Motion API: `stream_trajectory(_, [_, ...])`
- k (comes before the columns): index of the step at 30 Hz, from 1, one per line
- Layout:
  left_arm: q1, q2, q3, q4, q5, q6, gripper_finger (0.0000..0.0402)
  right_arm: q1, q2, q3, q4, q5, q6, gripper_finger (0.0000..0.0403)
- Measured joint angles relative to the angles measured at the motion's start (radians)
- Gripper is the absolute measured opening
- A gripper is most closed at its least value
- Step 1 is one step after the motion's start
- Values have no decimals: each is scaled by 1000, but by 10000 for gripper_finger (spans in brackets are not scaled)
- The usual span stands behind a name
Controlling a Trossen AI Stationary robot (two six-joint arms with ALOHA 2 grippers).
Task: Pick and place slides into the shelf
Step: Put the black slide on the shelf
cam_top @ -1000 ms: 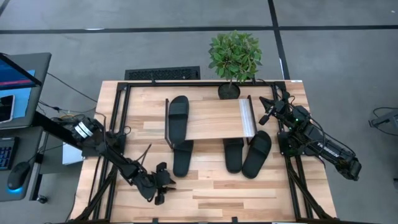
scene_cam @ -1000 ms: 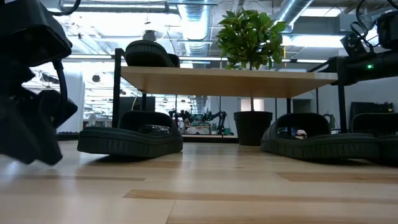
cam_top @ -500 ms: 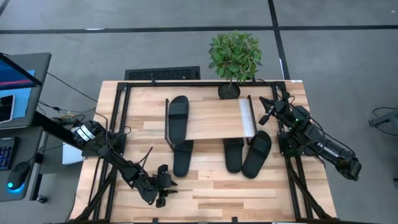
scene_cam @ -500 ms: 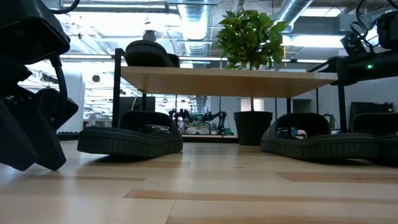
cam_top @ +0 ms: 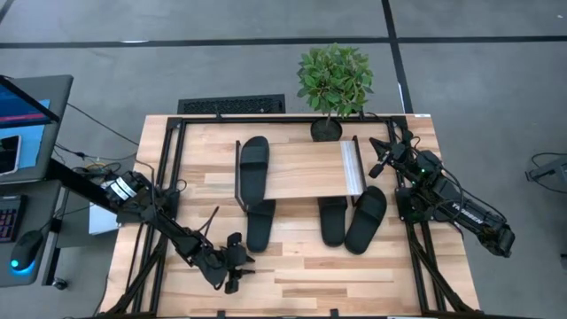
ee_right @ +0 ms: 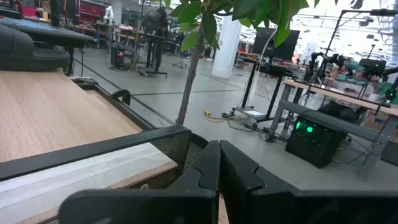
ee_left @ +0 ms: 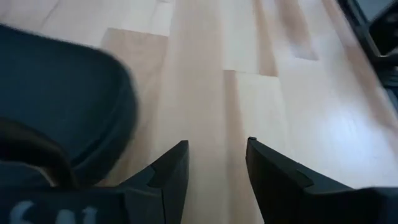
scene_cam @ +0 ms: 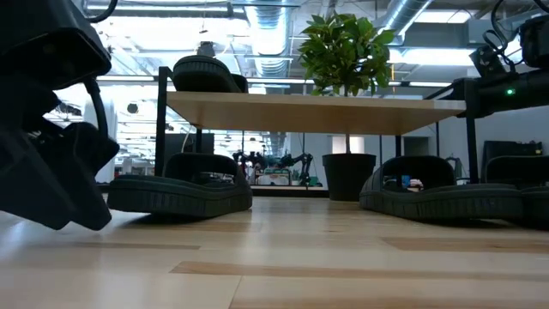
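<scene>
1. While the left gripper [cam_top: 232, 270] hovers low over the desk [cam_top: 301, 275] at about 7 o'clock from the shelf [cam_top: 301, 170], its jaws stand apart with only bare wood between them, as the left wrist view shows [ee_left: 214, 163]
2. One slide [cam_top: 254, 170] lies on top of the shelf at its 9 o'clock end, lengthwise across the board
3. A second slide [cam_top: 260, 224] rests on the desk, part tucked under the shelf right below the first; the left gripper sits just beside its heel, at 7 o'clock from it, apart
4. Two more slides lie on the desk at 5 o'clock from the shelf: one [cam_top: 332, 221] partly under the board, the other [cam_top: 366, 219] tilted beside it, edges touching
5. Right gripper [cam_top: 383, 152] waits at 3 o'clock of the shelf, by the pale strip [cam_top: 353, 167], jaws closed together on nothing
6. A potted plant [cam_top: 334, 84] stands at 12 o'clock, behind the shelf
</scene>
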Motion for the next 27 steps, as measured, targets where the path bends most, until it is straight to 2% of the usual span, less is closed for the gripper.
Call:
stream_trajectory(3, [-7, -17, 24, -29, 46, 19, 151, 0, 0, 0, 0, 0, 0, 0])
stream_trajectory(5, [-10, -45, 57, -107, 74, 30, 151, 0, 0, 0, 0, 0, 0, 0])
stream_trajectory(8, [-11, -98, 145, -334, 96, 30, 151, 0, 0, 0, 0, 0, 0, 0])
stream_trajectory(11, [-11, -147, 274, -639, 90, 38, 148, 0, 0, 0, 0, 0, 0, 0])
stream_trajectory(14, [-11, -160, 422, -937, 36, 77, 143, 0, 0, 0, 0, 0, 0, 0])
stream_trajectory(16, [-11, -160, 509, -1061, -12, 121, 140, 0, 0, 0, 0, 0, 0, 0])
stream_trajectory(20, [-1, -161, 606, -1155, -45, 226, 137, 0, 0, 0, 0, 0, 0, 0])
stream_trajectory(27, [53, -150, 624, -1204, 30, 296, 137, 0, 0, 0, 0, 0, 0, 0])
